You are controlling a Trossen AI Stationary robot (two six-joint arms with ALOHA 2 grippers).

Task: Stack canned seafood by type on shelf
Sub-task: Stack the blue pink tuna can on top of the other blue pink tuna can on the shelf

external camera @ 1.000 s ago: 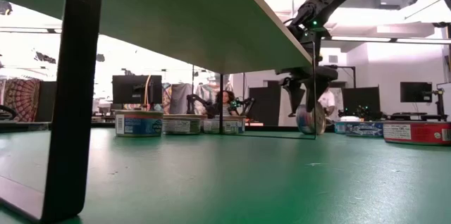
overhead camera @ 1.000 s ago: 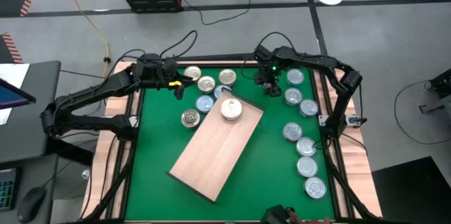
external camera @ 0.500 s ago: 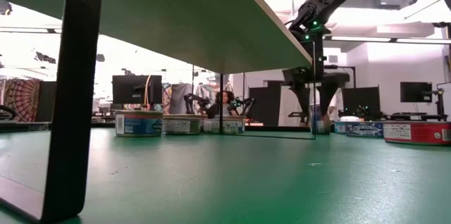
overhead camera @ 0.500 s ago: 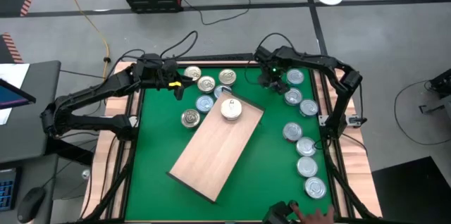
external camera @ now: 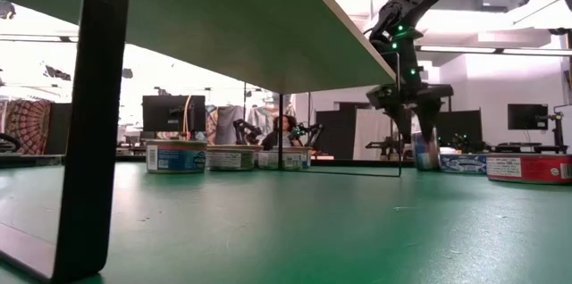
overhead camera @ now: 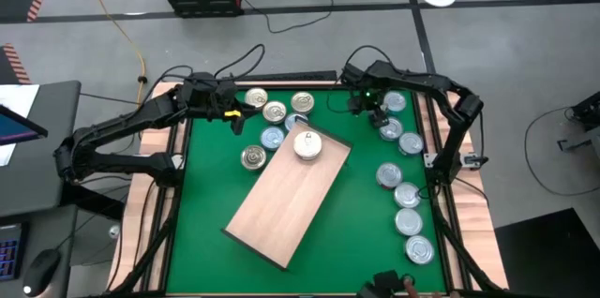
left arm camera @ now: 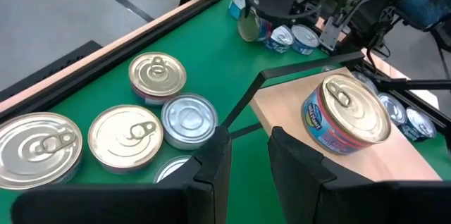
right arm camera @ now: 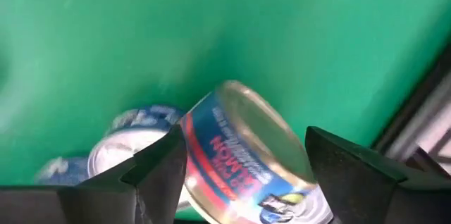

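Note:
The shelf (overhead camera: 291, 195) is a tan board on dark legs, set slantwise on the green table. One tin (overhead camera: 307, 145) sits on its far end. Several gold and silver tins (overhead camera: 274, 111) lie flat on the table at the far left. A row of silver and bluish tins (overhead camera: 406, 195) runs along the right side. My right gripper (overhead camera: 377, 113) is at the far right, shut on a blue-labelled tin (right arm camera: 239, 146) above that row. My left gripper (left arm camera: 248, 155) is open and hovers by the far-left tins, touching nothing. My right gripper pinches the blue-labelled tin between its two fingers (right arm camera: 158, 171), which come from above and point down. The pads meet opposite sides of the tin's labelled wall (right arm camera: 197, 136). The tin hangs tipped on its edge below the fingers (external camera: 420, 146), over another tin's silver lid (right arm camera: 130, 157).
The table's raised frame (overhead camera: 439, 162) runs close behind the right-hand row. The shelf's dark leg (external camera: 89, 114) and underside fill the low view's left. A person's hand (overhead camera: 405, 285) shows at the near edge. Bare green table (overhead camera: 361, 228) lies between shelf and right row.
My right gripper has carried its tin from beside the shelf's far corner toward the table's right edge. It now stands over the far end of the right-hand row. The tin stayed on edge in the fingers. My left arm kept still.

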